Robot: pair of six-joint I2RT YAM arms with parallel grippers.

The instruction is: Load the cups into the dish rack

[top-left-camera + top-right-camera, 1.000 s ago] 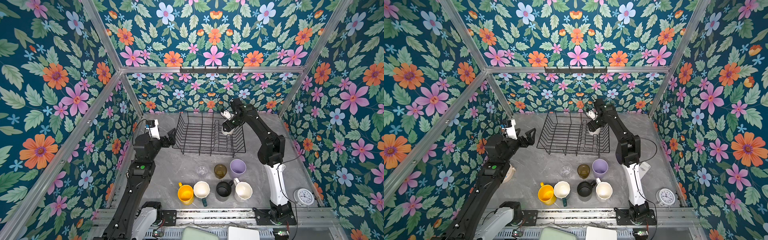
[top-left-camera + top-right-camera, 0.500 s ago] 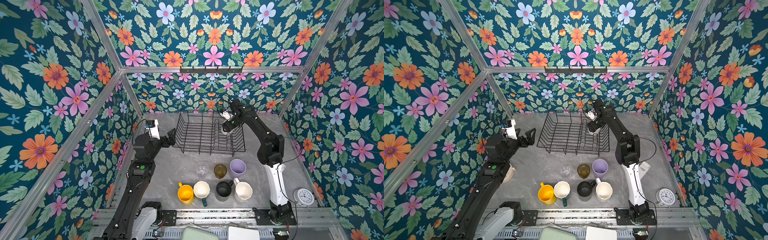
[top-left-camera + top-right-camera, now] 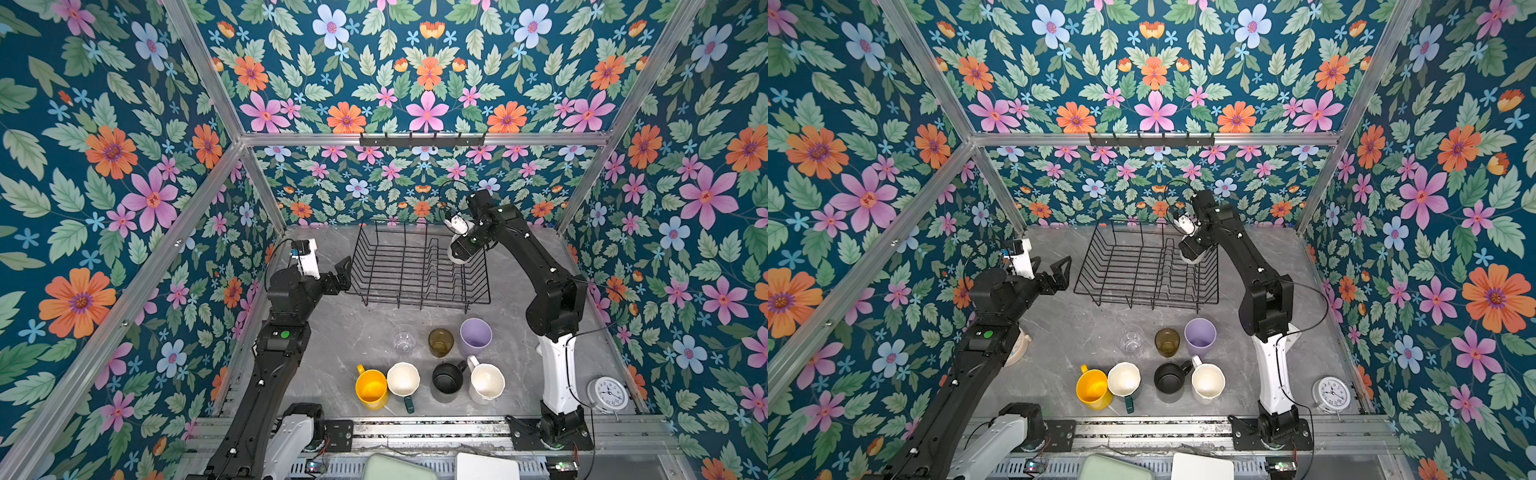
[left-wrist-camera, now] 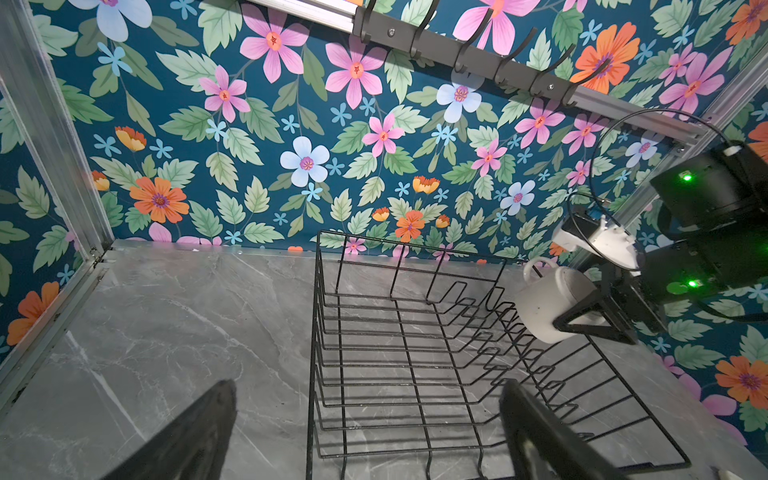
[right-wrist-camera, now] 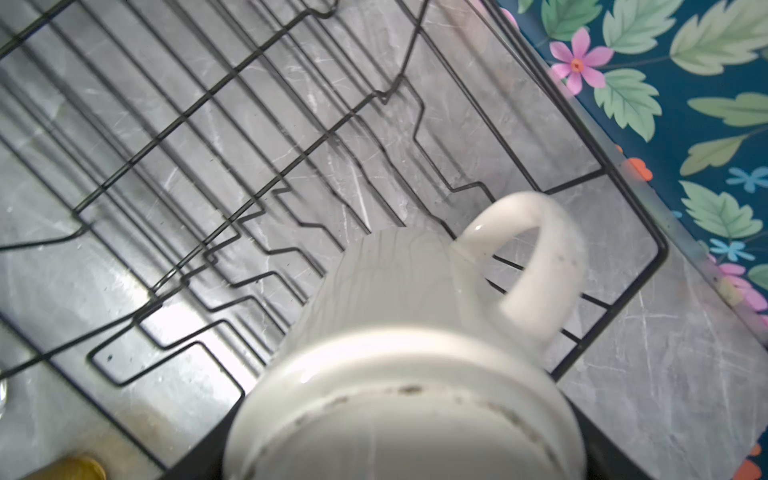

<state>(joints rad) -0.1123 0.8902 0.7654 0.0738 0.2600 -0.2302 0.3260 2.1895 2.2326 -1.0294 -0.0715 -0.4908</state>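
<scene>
Mug (image 4: 544, 303), white and base-up, is clamped in the right pincer (image 3: 459, 251) just above the far right corner of the dish rack (image 3: 415, 276); the left pincer (image 4: 368, 386) is spread empty.

Cups (image 3: 446, 376) stand in two rows before the dish rack (image 3: 417, 297).

Over the last second the right gripper (image 3: 462, 249), clamped on the white mug (image 4: 544, 305), rose slightly above the far right corner of the dish rack (image 3: 415, 270). In both top views the mug ended a touch further up the picture, and the right arm's wrist shifted with it.
</scene>
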